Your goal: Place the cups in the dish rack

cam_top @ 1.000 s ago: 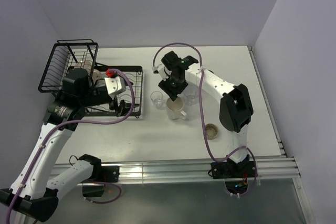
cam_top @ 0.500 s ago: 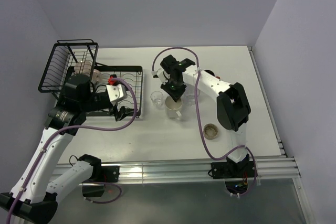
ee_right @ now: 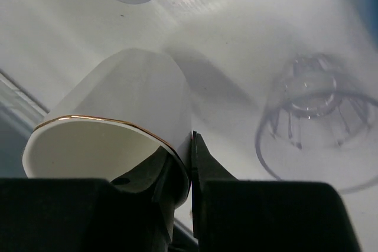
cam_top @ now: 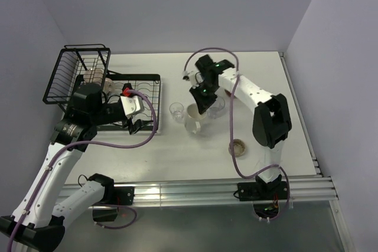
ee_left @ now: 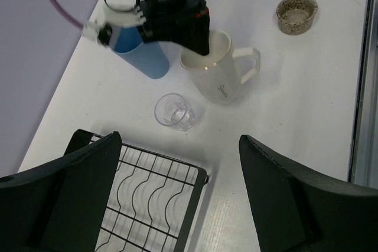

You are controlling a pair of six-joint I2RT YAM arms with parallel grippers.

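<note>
The cream mug (cam_top: pixel 195 122) (ee_left: pixel 220 81) is on the table right of the dish rack (cam_top: pixel 155 81) (ee_left: pixel 159 187). My right gripper (cam_top: pixel 204 100) (ee_right: pixel 190 157) is shut on the mug's (ee_right: pixel 136 104) rim, one finger inside and one outside. A clear glass (cam_top: pixel 176 111) (ee_left: pixel 173 112) stands left of the mug. Another clear glass (ee_right: pixel 319 122) sits on its other side. The blue tumbler (ee_left: pixel 144 57) is behind the gripper. A low brownish cup (cam_top: pixel 238 147) (ee_left: pixel 297 13) sits nearer the front. My left gripper (cam_top: pixel 134 124) (ee_left: pixel 180 140) hangs open and empty over the rack's near right corner.
The rack's taller basket (cam_top: pixel 65 81) is at the far left with a pinkish cup (cam_top: pixel 92 76) in it. Purple cables loop off both arms. The table's right edge (cam_top: pixel 298 110) meets the wall.
My right gripper has closed on the cream mug's rim and the arm has swung slightly right. The left gripper has barely moved and is still over the rack's near corner.
</note>
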